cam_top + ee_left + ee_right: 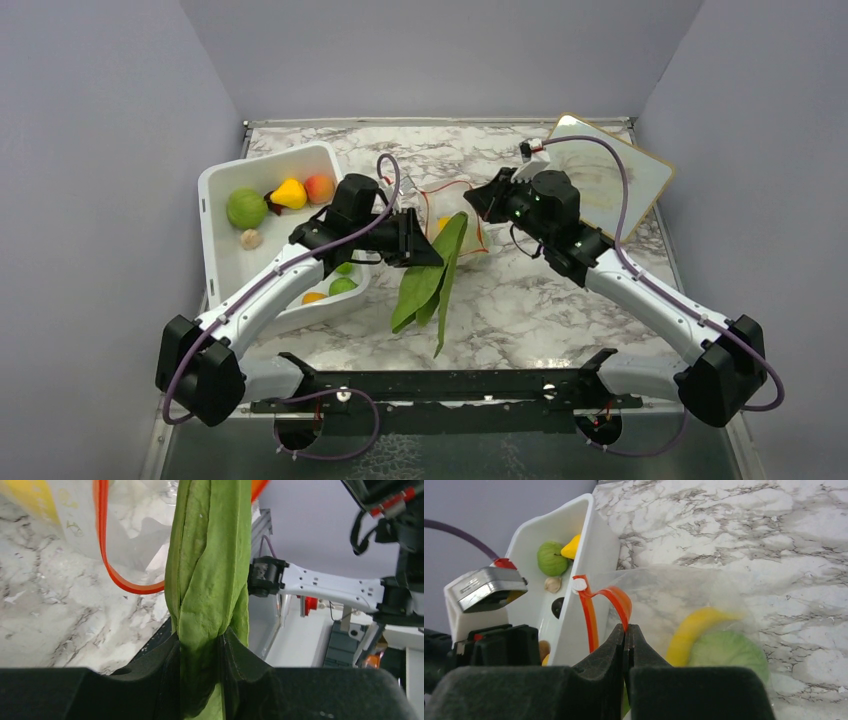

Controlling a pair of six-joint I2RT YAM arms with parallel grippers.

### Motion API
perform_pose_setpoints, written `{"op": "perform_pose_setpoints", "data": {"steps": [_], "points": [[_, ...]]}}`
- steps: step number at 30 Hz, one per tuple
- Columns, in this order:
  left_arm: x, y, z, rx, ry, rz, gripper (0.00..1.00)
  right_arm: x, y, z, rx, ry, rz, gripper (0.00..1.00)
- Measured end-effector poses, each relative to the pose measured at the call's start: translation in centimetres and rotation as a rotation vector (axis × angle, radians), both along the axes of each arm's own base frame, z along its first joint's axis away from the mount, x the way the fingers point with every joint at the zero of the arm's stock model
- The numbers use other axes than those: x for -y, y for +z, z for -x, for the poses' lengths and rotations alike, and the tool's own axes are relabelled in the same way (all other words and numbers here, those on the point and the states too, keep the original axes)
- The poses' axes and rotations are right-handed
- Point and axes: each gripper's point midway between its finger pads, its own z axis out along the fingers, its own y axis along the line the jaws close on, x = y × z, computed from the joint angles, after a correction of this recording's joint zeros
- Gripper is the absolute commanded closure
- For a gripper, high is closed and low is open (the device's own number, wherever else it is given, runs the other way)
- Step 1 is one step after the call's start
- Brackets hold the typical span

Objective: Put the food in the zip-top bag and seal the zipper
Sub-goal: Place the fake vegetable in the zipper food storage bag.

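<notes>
My left gripper point(425, 245) is shut on a long green leafy vegetable point(432, 275) that hangs over the table beside the mouth of the clear zip-top bag point(455, 215). In the left wrist view the leaf point(210, 580) stands between the jaws, with the red-orange zipper point(107, 555) looping to its left. My right gripper point(480, 203) is shut on the zipper strip point(616, 602) and holds the bag's mouth up. A yellow piece point(691, 630) and a pale green piece point(729, 652) lie inside the bag.
A white tub point(225, 250) at the left holds a green ball point(245, 208), a yellow piece point(289, 193), an orange fruit point(319, 188), a beige piece point(251, 238) and more. A framed board point(610, 175) lies at the back right.
</notes>
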Motion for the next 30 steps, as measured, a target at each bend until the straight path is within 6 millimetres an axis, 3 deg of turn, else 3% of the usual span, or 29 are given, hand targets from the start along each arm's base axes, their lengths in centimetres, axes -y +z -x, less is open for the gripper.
{"op": "perform_pose_setpoints", "data": {"steps": [4,9,18,23,30], "points": [[-0.2,-1.3,-1.4,-0.015,0.045,-0.076,0.78,-0.3,-0.2,0.9,0.013,0.053,-0.002,0.99],[0.0,-1.2,-3.7,0.005,0.106,-0.135,0.78,-0.1,-0.7,2.6,0.027,0.105,-0.009,0.99],[0.3,1.0,-8.0,0.095,0.232,-0.177,0.77,-1.0,0.5,4.3,0.048,0.201,-0.048,0.99],[0.6,1.6,-9.0,0.107,0.253,-0.180,0.74,-1.3,0.6,4.7,0.041,0.223,-0.057,0.99],[1.1,0.0,-9.9,0.060,0.259,-0.208,0.71,-2.0,0.5,4.7,0.037,0.255,-0.072,0.99]]}}
